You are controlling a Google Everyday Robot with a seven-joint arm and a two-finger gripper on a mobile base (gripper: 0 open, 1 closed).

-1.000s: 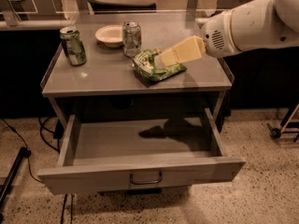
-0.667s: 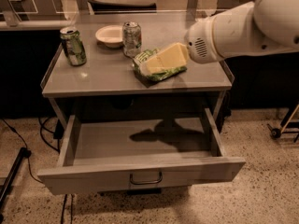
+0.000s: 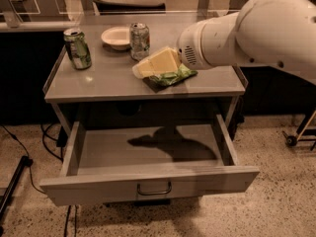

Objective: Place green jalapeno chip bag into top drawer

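1. Gripper (image 3: 150, 67): a pale yellow wedge, well above the right half of the bench (image 3: 108, 83) top and angled down to the left. Its underside lies over the green jalapeno chip bag (image 3: 174, 76). Contact appears unlikely. Whether the gripper is open or closed cannot be told from this view.

2. Green jalapeno chip bag: flat on the bench top near the front edge, right of centre. Only its lower and right margins show from beneath the gripper. It is not in the drawer.

3. Arm (image 3: 247, 31): a thick white casing entering from the upper right, with its vented round end just behind the gripper.

4. Other items on the bench:
- A silver can (image 3: 139, 41) stands upright just behind the gripper's tip.
- A white bowl (image 3: 116, 37) sits beside that can, to its left.
- A green soda can (image 3: 77, 48) stands upright near the left edge, well apart from the bag.

5. Top drawer (image 3: 148, 180): pulled fully out below the bench top. The arm's shadow (image 3: 170, 144) falls across its floor. A dark bail handle (image 3: 154, 189) sits at the centre of the front panel.

6. Surroundings: cables (image 3: 19, 152) trail over the speckled floor at left.
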